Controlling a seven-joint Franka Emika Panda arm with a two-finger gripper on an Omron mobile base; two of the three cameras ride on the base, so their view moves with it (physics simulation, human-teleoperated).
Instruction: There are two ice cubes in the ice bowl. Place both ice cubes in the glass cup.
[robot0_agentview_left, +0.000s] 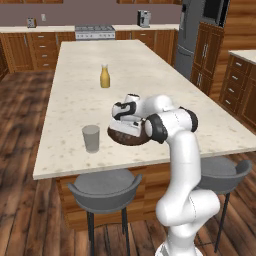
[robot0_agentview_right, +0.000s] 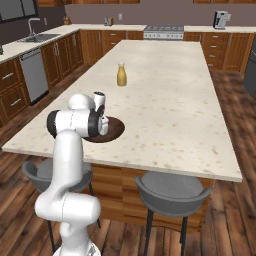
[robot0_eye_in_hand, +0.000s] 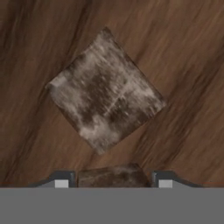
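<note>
A: What are the fingers doing?

B: In the hand view the gripper (robot0_eye_in_hand: 113, 181) has its two dark tips standing apart at the bottom edge, with a small pale ice cube (robot0_eye_in_hand: 113, 176) lodged between them. Whether the tips press on it, I cannot tell.

A: And the other cube?

B: A second ice cube (robot0_eye_in_hand: 105, 91) lies just above, in the middle of the frame, turned like a diamond on the dark wood grain of the ice bowl (robot0_eye_in_hand: 188, 65).

A: Where is that bowl on the counter?

B: In the left base view the ice bowl (robot0_agentview_left: 125, 137) sits near the front edge of the island (robot0_agentview_left: 80, 65), at centre frame, under the hand. The glass cup (robot0_agentview_left: 91, 138) stands just left of it, apart. A yellow-orange bottle (robot0_agentview_left: 104, 76) stands further up the frame.
</note>
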